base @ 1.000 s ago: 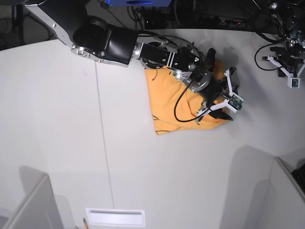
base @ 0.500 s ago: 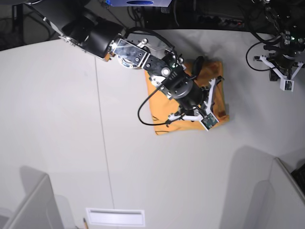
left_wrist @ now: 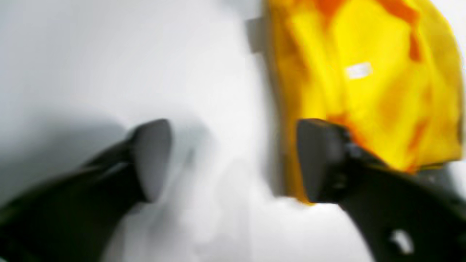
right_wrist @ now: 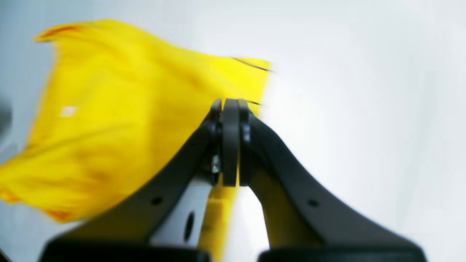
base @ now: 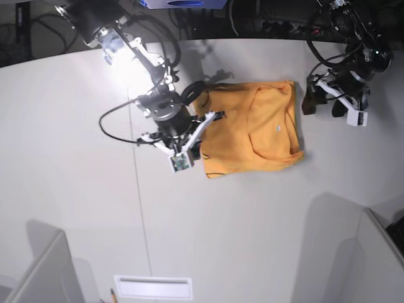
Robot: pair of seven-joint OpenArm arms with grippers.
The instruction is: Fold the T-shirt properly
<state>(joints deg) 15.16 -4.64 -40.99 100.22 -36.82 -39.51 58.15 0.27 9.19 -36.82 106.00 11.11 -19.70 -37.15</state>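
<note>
The left gripper stands wide, released, near the T-shirt. The right gripper is clenched, seemingly holding nothing.

We see the T-shirt, plain yellow-orange and slightly wrinkled, lying folded into a rough rectangle on the far middle of the desk. A small white tag shows near its right edge, and its near-left corner comes to a point.

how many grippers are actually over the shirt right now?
1. The right gripper, fingers shut, sits over the edge of the T-shirt nearest its arm. The left gripper, fingers open, hovers above the table just off the opposite edge.
</note>
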